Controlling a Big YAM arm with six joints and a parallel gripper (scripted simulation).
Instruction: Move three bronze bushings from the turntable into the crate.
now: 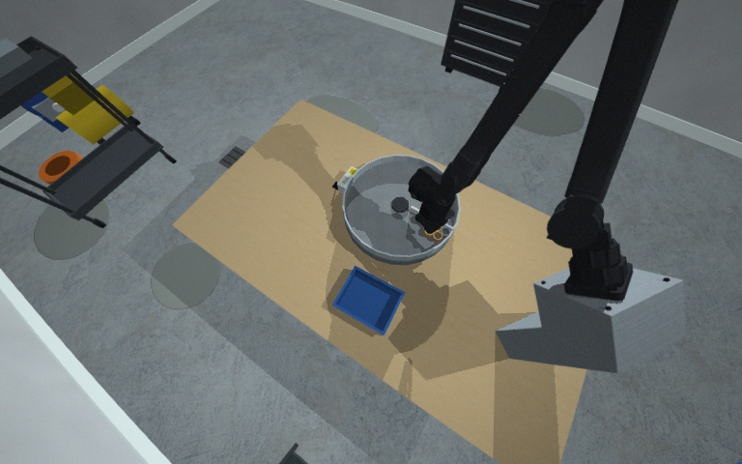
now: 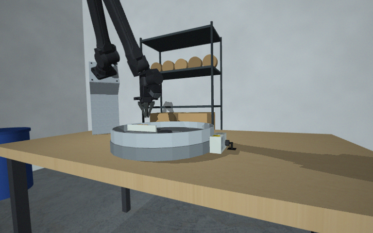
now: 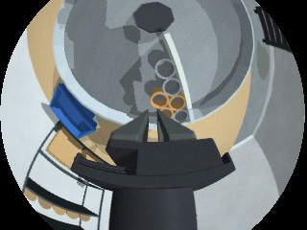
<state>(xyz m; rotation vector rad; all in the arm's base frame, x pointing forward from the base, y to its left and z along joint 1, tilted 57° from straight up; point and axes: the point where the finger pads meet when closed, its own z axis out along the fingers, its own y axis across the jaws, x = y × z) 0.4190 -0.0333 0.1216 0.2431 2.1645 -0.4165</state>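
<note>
The grey round turntable (image 1: 401,210) stands mid-table; it also shows in the side view (image 2: 162,140) and the wrist view (image 3: 153,45). A small cluster of bronze bushings (image 3: 168,100) lies near its rim beside a white divider bar (image 3: 178,67), with grey bushings (image 3: 168,77) in a row just inward. The bronze ones also show in the overhead view (image 1: 434,235). My gripper (image 3: 153,113) hovers above the turntable, just short of the bronze cluster, nearly shut with a narrow gap and nothing between the fingers. It is also in the side view (image 2: 145,113). The blue crate (image 1: 367,300) sits empty in front of the turntable.
A dark hub (image 1: 400,204) marks the turntable's centre. A white motor box (image 2: 218,142) is fixed to its side. The arm's grey base (image 1: 602,322) stands at the table's right. A shelf rack (image 2: 189,79) stands behind the table.
</note>
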